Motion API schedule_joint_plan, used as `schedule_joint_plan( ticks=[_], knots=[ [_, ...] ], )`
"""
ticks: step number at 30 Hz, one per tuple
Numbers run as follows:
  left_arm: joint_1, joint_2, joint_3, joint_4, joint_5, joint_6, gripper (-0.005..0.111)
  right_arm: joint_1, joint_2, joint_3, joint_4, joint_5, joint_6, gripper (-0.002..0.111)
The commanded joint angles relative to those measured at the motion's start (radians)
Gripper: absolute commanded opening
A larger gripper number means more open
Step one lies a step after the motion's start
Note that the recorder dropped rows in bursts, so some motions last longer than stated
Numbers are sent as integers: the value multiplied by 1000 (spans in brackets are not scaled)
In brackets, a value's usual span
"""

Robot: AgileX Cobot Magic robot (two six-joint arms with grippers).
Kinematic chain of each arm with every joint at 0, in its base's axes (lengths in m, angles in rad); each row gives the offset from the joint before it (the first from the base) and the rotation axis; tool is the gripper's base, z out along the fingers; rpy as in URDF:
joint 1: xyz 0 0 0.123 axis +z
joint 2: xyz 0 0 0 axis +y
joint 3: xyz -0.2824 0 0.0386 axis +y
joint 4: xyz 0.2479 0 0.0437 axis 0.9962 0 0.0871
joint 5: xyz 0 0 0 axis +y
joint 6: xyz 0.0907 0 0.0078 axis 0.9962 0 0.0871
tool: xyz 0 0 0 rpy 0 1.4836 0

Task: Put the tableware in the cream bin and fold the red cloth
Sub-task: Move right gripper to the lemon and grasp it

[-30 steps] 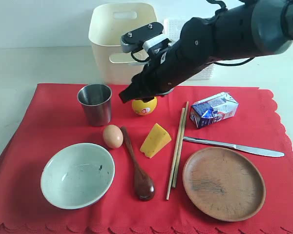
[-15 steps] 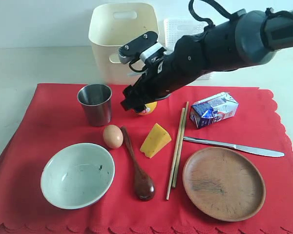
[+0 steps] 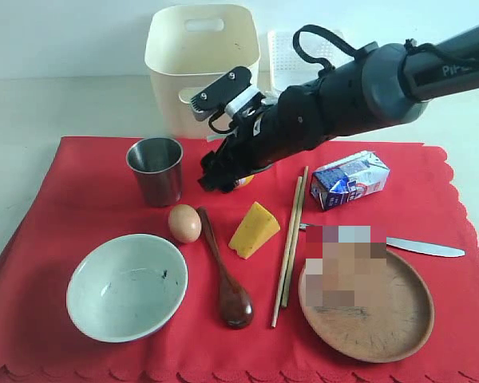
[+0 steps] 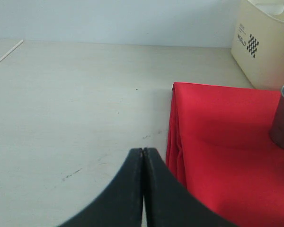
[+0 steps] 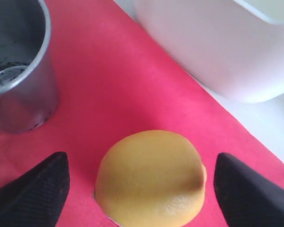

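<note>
As the exterior view has it: right gripper (image 3: 214,174) hangs low at the round yellow lemon (image 3: 244,182), between the plain steel cup (image 3: 154,169) and the pale wooden chopsticks (image 3: 291,239). All three lie on the large red scalloped cloth (image 3: 80,207), and the tall cream plastic bin (image 3: 201,48) stands just behind it.
Left wrist view: left gripper (image 4: 143,158) has its jaws pressed together, holding nothing, over the bare pale table (image 4: 61,94) beside the cloth's edge.
Right wrist view: jaws are spread wide, one black finger (image 5: 33,189) on either side of the lemon. Neither visibly touches it, and nothing is held.
Step in hand, judged: clearing the lemon off the cloth, as food rather than tableware.
Doing it well: centre the fruit between the pads, sink to its widest girth and close gently, since it may roll. Keep the near finger off the cup.
</note>
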State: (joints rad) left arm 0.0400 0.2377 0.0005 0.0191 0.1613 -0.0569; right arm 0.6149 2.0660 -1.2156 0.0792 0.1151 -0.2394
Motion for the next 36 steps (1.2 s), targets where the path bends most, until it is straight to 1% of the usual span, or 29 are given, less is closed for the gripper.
schedule_joint_plan(
  ticks=[1, 7, 11, 13, 18, 22, 32, 35, 36],
  knots=[
    [-1, 8, -1, -5, -7, 0, 1, 1, 25, -14, -10, -28, -2, 79],
    [-1, 8, -1, -5, -7, 0, 1, 1, 43, -38, -12, -26, -2, 79],
    [-1, 8, -1, -5, -7, 0, 1, 1, 43, -38, -12, -22, -2, 75],
    [-1, 8, -1, -5, -7, 0, 1, 1, 43, -38, -12, -10, -2, 71],
    [-1, 8, -1, -5, -7, 0, 1, 1, 43, -38, -12, 19, -2, 56],
    [-1, 8, -1, -5, -7, 0, 1, 1, 43, -38, -12, 37, -2, 49],
    [-1, 8, -1, -5, -7, 0, 1, 1, 43, -38, -5, 51, 34, 50],
    [-1, 8, -1, -5, -7, 0, 1, 1, 43, -38, -5, 74, 34, 58],
    [-1, 8, -1, -5, -7, 0, 1, 1, 43, -38, -5, 91, 34, 63]
  ],
)
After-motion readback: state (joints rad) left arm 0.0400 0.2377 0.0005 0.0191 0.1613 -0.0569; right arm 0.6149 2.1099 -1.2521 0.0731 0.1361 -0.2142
